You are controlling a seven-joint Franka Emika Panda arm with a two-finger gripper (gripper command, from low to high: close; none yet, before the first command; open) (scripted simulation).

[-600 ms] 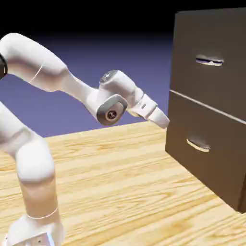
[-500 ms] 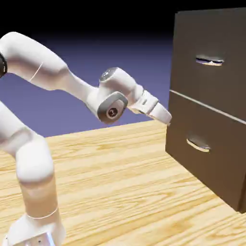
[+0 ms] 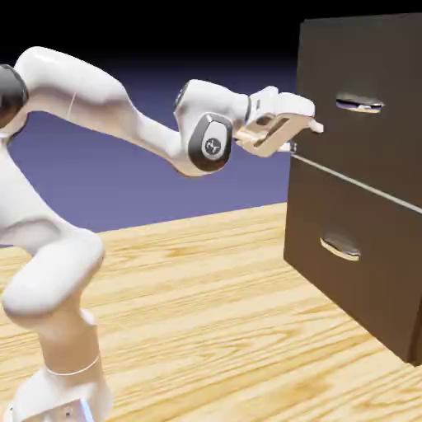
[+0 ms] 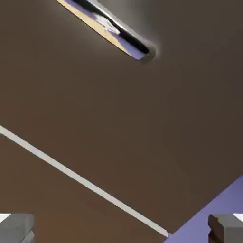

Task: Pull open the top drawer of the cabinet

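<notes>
Tool: my tool [image 3: 303,136] stands wide, jaws spread and nothing between them; in the hand view its two grey fingertips [image 4: 16,228] sit at the bottom corners, far apart.
Tool position: I see it level with the top drawer [image 3: 363,99], at the cabinet's [image 3: 371,272] front left edge, just above the seam [image 4: 85,182] between the two drawers. I cannot tell whether a fingertip touches the wood.
Handle: the top drawer's small silver handle [image 3: 359,105] lies to the exterior view's right of my tool, apart from it; in the hand view it runs slantwise near the top edge [image 4: 111,28], well away from the fingertips.
Top drawer: shut, its front flush with the cabinet face, which fills most of the hand view.
Lower drawer: its front [image 3: 354,255] sits below the seam, with a curved silver handle [image 3: 340,248], also shut.
Arm: my white arm [image 3: 99,115] rises at the lower left and reaches right toward the cabinet.
Counter: pale wood grain counter [image 3: 206,305] carries the cabinet at right.
</notes>
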